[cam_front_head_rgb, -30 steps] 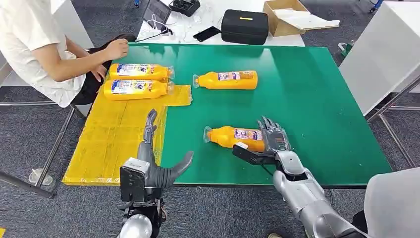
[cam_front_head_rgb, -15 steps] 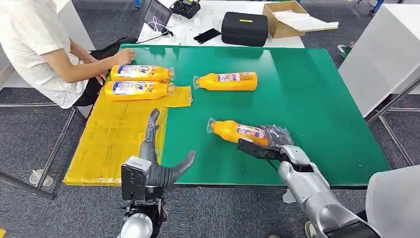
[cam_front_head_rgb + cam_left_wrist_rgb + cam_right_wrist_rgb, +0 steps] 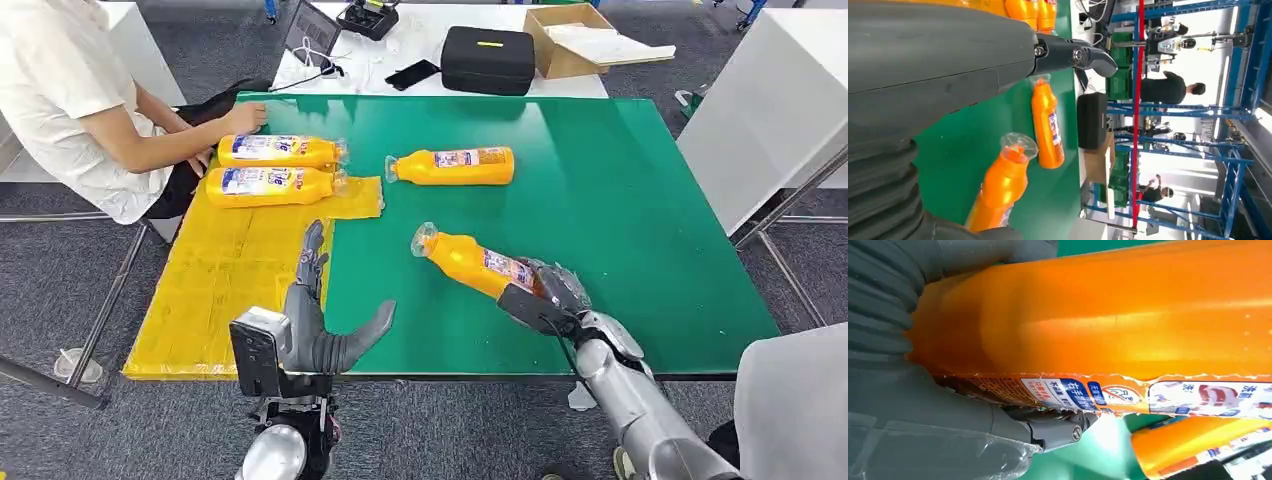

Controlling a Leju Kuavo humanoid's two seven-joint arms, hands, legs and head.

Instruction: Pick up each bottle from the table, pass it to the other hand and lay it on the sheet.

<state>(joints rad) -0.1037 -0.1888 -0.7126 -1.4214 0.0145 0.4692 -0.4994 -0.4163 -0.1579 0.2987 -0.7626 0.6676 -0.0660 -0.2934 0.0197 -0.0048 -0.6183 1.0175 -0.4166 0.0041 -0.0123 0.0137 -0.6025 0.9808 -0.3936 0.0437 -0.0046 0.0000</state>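
My right hand (image 3: 548, 296) grips the base of an orange bottle (image 3: 472, 262), which is tilted on the green table (image 3: 620, 200) with its clear cap pointing up and to the left. Up close, the right wrist view has that bottle (image 3: 1108, 315) pressed against the hand (image 3: 923, 405). My left hand (image 3: 318, 320) hovers open at the table's near edge, fingers spread, beside the yellow sheet (image 3: 240, 270). Two more orange bottles (image 3: 272, 151) (image 3: 266, 182) lie on the sheet's far end. Another orange bottle (image 3: 450, 166) lies on the table behind. The left wrist view shows the held bottle (image 3: 1003, 185).
A person (image 3: 70, 110) sits at the table's far left with a hand (image 3: 243, 118) resting near the sheet's bottles. A black case (image 3: 488, 60), a cardboard box (image 3: 585, 35) and a phone (image 3: 415, 73) lie on a white table behind. A white cabinet (image 3: 770, 110) stands to the right.
My right hand closed on the near bottle, tilting its cap end upward and left. The left hand stayed nearly still.
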